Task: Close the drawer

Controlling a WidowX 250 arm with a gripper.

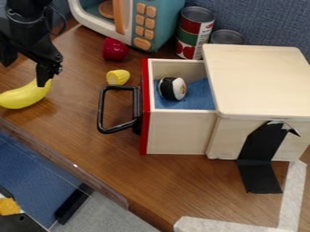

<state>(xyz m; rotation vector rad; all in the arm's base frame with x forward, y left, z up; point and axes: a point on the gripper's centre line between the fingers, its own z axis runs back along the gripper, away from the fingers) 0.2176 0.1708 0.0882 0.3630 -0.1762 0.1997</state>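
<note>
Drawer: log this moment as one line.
drawer: open | toy sushi: inside, on blue lining | pincer: by banana, contact unclear | closing: not done

The pale wooden drawer (178,132), with a red front (144,136) and black loop handle (102,108), sits level and pulled open toward the left, at the middle of the frame.

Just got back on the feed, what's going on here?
The robot arm is at the upper left, its lower end by the tip of the banana; I can't tell whether they touch. It is away from the black handle. The drawer stands open with a black-and-white roll on blue cloth inside, so it still needs closing.
</note>
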